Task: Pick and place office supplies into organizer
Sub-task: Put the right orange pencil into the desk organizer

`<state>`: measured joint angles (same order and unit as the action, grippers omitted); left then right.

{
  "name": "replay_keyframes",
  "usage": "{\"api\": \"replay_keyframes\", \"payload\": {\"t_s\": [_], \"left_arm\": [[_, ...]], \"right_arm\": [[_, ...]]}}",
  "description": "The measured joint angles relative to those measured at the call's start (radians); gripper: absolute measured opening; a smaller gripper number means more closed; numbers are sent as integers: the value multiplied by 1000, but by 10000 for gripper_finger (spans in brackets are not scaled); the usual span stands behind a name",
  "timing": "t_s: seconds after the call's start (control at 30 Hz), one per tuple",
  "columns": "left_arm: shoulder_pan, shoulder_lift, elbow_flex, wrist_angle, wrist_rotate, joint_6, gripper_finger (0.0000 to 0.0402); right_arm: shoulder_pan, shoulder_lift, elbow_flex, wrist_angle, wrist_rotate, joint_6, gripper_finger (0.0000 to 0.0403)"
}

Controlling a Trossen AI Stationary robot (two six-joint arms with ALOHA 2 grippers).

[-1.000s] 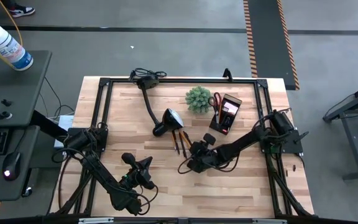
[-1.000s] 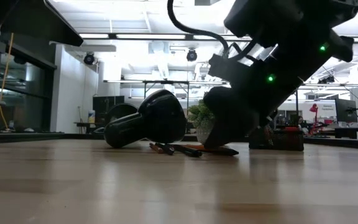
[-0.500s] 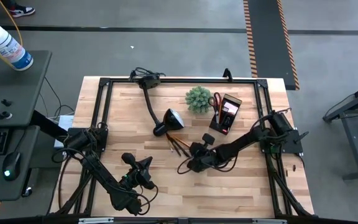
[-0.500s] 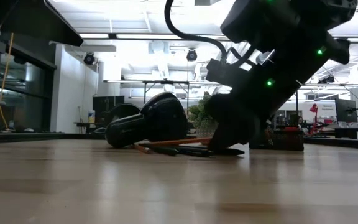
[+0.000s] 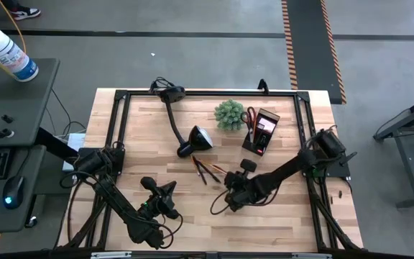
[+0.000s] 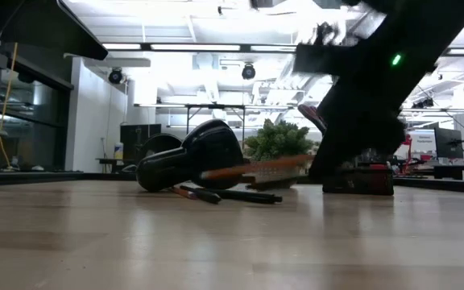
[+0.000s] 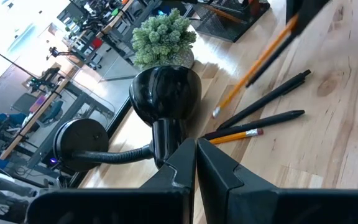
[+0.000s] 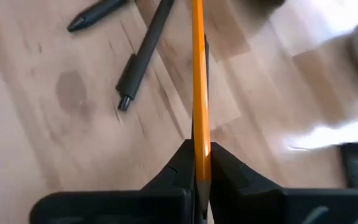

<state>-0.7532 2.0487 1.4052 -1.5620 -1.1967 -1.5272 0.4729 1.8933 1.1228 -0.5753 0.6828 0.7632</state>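
My right gripper [image 5: 229, 189] is near the table's middle, shut on an orange pencil [image 8: 197, 74]. The pencil also shows in the low view [image 6: 252, 169] and in the left wrist view [image 7: 260, 59]. Two dark pens [image 7: 272, 99] and another orange pencil [image 7: 236, 135] lie flat on the wood beside the black lamp head [image 5: 196, 139]. The black organizer [image 5: 260, 132] stands at the far right with red-handled scissors [image 5: 250, 115] in it. My left gripper [image 5: 167, 199] waits near the front, shut and empty. My right gripper pinches the orange pencil between its two fingers, near one end of its shaft [image 8: 197, 163]. The pencil runs forward out of the gap between the fingers. It is lifted clear of the table, a little tilted, its free end [image 7: 217, 112] lower and toward the lamp head.
A small green plant [image 5: 229, 114] stands just left of the organizer. The lamp's arm and base [image 5: 169, 97] run to the far edge. A black frame [image 5: 121, 129] borders the table. Bare wood lies in front of both grippers.
My right gripper has gone up and a little toward the table's near right, taking the orange pencil with it. The pencil, which lay on the wood with the pens, is now lifted clear. The pens and the other pencil have shifted slightly.
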Motion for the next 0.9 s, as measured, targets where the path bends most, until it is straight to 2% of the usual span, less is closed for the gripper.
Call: {"api": "replay_keyframes", "payload": {"t_s": [0.43, 0.6, 0.73, 0.9], "left_arm": [[0, 0, 0, 0, -1, 0, 5], [0, 0, 0, 0, -1, 0, 5], [0, 0, 0, 0, -1, 0, 5], [0, 0, 0, 0, -1, 0, 5]], "right_arm": [[95, -269, 0, -347, 160, 242, 11], [106, -343, 2, -421, 184, 266, 11], [96, -402, 2, -597, 150, 320, 11], [62, -508, 2, -808, -4, 386, 11]]}}
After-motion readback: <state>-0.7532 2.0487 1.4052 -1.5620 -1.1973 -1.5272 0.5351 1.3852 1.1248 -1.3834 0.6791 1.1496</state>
